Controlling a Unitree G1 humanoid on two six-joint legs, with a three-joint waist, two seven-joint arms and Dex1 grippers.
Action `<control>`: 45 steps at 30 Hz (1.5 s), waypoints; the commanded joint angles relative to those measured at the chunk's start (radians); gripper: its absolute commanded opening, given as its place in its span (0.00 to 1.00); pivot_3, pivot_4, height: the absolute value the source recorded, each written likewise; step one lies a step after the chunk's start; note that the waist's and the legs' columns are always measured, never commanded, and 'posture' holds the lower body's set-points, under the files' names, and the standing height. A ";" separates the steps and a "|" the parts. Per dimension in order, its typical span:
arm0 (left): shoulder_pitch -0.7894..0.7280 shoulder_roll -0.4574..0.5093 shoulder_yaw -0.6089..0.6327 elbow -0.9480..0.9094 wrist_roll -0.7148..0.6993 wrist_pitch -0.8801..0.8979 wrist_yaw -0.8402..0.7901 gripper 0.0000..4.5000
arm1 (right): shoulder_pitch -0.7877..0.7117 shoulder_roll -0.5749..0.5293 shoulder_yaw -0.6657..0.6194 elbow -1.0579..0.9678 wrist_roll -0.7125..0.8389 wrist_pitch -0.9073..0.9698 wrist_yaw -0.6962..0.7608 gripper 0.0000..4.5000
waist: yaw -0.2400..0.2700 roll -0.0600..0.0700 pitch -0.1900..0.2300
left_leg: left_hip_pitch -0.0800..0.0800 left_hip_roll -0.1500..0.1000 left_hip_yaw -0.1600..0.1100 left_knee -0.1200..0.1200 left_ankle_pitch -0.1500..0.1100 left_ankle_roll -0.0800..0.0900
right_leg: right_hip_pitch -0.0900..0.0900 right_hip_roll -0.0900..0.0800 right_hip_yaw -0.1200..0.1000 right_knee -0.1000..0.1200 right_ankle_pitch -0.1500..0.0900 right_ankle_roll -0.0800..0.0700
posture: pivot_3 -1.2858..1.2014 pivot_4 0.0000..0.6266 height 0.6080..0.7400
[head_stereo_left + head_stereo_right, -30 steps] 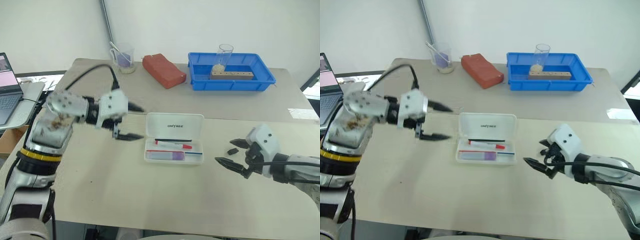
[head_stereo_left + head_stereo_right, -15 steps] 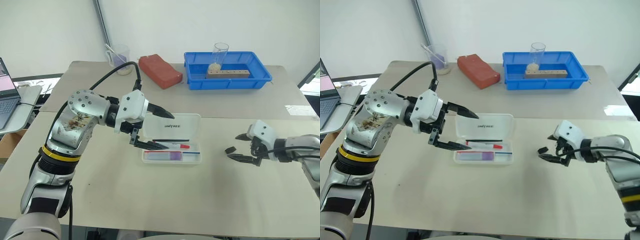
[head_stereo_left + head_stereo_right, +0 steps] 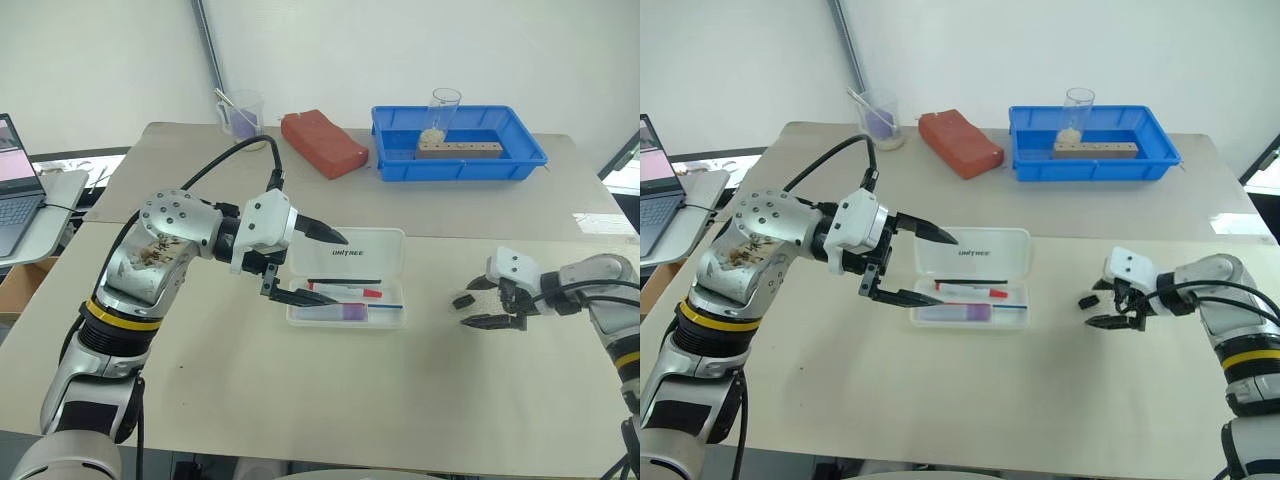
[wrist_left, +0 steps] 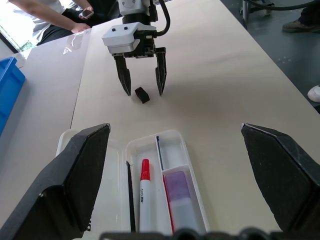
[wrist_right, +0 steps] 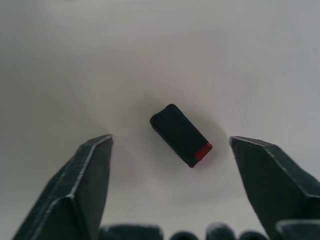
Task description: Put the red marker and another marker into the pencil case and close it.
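The pencil case (image 3: 360, 250) lies open mid-table, its lid folded back flat with "UNITREE" on it. In its tray rest the red marker (image 3: 345, 291) and the purple marker (image 3: 335, 312), beside a thin black stick and a thin red-and-blue stick. My left gripper (image 3: 336, 270) is open and reaches over the case's left end, one finger above the lid, the other at the tray's front; it holds nothing. The left wrist view looks down on the red marker (image 4: 145, 192) and purple marker (image 4: 179, 197). My right gripper (image 3: 476, 307) is open, right of the case.
A small black block with a red end (image 5: 180, 135) lies on the table between my right fingers, untouched. At the back stand a blue tray (image 3: 462, 172) holding a glass and wooden block, a red brick-shaped thing (image 3: 325, 142) and a beaker (image 3: 243, 115). A laptop (image 3: 15, 190) sits far left.
My left gripper has moved right, from beside the case to over its left end. My right gripper has come down around the small black block and its fingers have narrowed. The head view barely shifted.
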 commanded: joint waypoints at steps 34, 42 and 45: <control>0.242 0.128 0.041 -0.223 -0.020 -0.007 0.059 1.00 | -0.012 0.116 0.131 -0.615 0.060 0.350 -0.055 0.04 | 0.015 0.002 0.002 | 0.001 0.001 -0.001 -0.001 -0.001 0.000 | -0.001 0.001 0.000 0.001 -0.001 -0.002 | 0.52 0.24 1.00; 0.244 0.134 0.040 -0.228 -0.021 0.001 0.072 1.00 | -0.041 0.142 0.140 -0.533 0.027 0.302 -0.065 0.35 | 0.011 0.002 0.002 | 0.001 0.001 -0.001 -0.001 -0.001 0.000 | -0.001 0.001 0.000 0.001 -0.001 -0.002 | 0.52 0.24 1.00; 0.246 0.139 0.040 -0.229 -0.023 0.000 0.072 1.00 | -0.039 0.147 0.135 -0.537 0.033 0.309 -0.058 0.58 | 0.010 0.002 0.002 | 0.001 0.001 -0.001 -0.001 -0.001 0.000 | -0.001 0.002 0.000 0.001 -0.001 -0.002 | 0.52 0.24 1.00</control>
